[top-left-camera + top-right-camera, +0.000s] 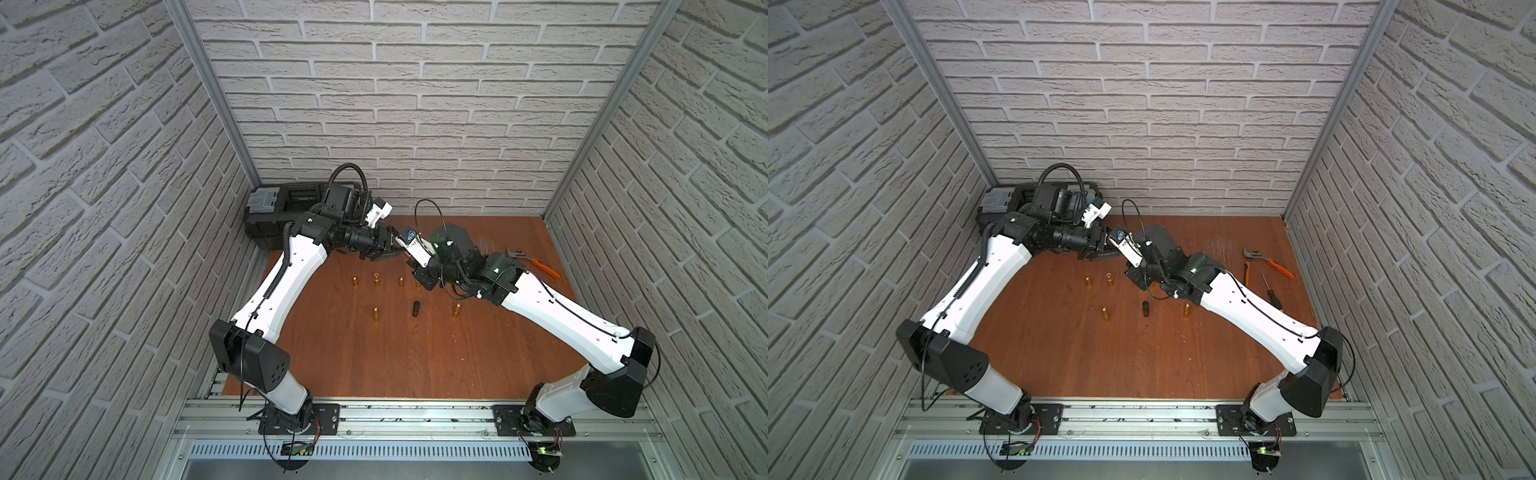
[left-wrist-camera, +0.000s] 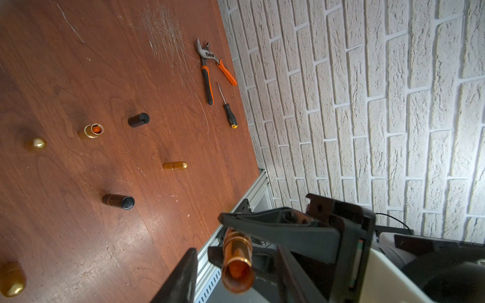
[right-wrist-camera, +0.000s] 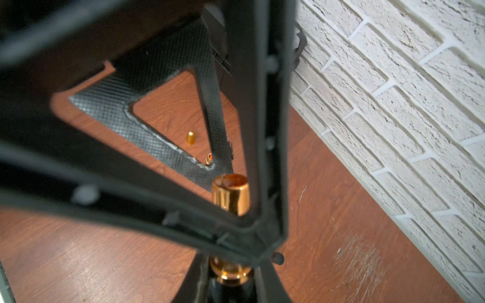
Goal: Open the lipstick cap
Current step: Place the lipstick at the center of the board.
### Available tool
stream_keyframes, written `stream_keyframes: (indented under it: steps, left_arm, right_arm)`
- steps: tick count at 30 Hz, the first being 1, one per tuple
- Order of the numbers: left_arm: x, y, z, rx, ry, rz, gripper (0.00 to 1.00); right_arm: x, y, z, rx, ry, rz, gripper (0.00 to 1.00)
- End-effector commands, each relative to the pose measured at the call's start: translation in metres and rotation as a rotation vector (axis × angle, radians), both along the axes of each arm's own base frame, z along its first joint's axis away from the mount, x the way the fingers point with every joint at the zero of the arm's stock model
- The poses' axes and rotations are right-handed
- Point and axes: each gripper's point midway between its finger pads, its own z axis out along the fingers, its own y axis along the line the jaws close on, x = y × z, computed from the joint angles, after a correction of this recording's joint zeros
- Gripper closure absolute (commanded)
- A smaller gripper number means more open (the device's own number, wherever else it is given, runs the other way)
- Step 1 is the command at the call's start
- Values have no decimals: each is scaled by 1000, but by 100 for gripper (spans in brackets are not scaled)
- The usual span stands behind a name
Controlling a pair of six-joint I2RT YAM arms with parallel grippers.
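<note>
Copper lipstick (image 2: 237, 262) clamped in right gripper (image 3: 229, 274), left gripper (image 2: 207, 233) part-open around it, left arm (image 1: 286, 282) and right arm (image 1: 557, 307) angled inward

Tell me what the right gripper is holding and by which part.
The right gripper holds an uncapped lipstick by its black base; the gold tube sticks out.

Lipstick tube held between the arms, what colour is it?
The lipstick tube is shiny copper-gold; clearest in the left wrist view.

We're looking along the lipstick (image 3: 231, 195), copper tube bare, black base pinched in the right end effector (image 3: 231, 287). Beyond it a textured finger (image 3: 147, 86), and a gold cap (image 3: 190, 137) on the wooden surface (image 3: 78, 262).
</note>
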Motion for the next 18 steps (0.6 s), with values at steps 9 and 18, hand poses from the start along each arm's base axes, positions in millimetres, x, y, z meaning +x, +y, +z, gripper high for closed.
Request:
stream_keyframes:
  steps: [9,18]
  left_arm:
    - [-1,-4,-3,3,-12,-32,73]
    - [-4,-3,-6,17,-11,-44,85]
  right_arm:
    - [8,4,14,26,-50,-6,90]
    - [10,7,13,21,-48,1,91]
